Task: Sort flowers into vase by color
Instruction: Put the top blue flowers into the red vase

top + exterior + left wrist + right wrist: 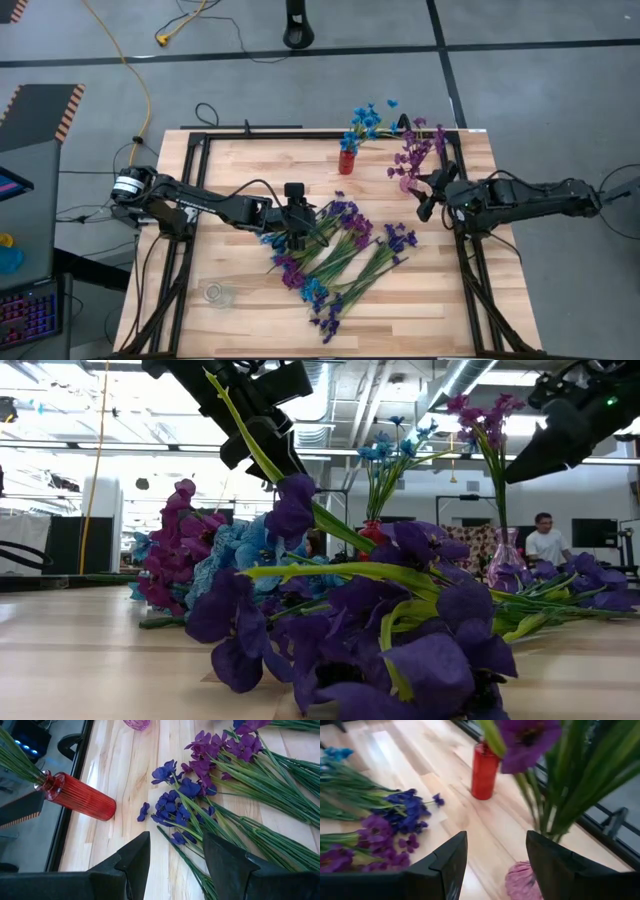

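Note:
Loose flowers (335, 255) in blue, magenta and dark violet lie in a heap on the middle of the table. A red vase (347, 161) at the far edge holds blue flowers (368, 120). To its right, a pink vase (522, 880) holds magenta flowers (415, 150). My left gripper (296, 238) hovers open over the heap's left part, and violet blossoms (175, 807) lie ahead of its fingers. My right gripper (422, 196) is open just beside the pink vase, with the stems (555, 805) rising ahead of its fingers.
A small clear glass vase (218, 293) stands near the table's near left corner. A black frame (190, 200) runs along the table's edges. Bare wood lies between the heap and the red vase (80, 797). A person (545, 540) sits in the room beyond.

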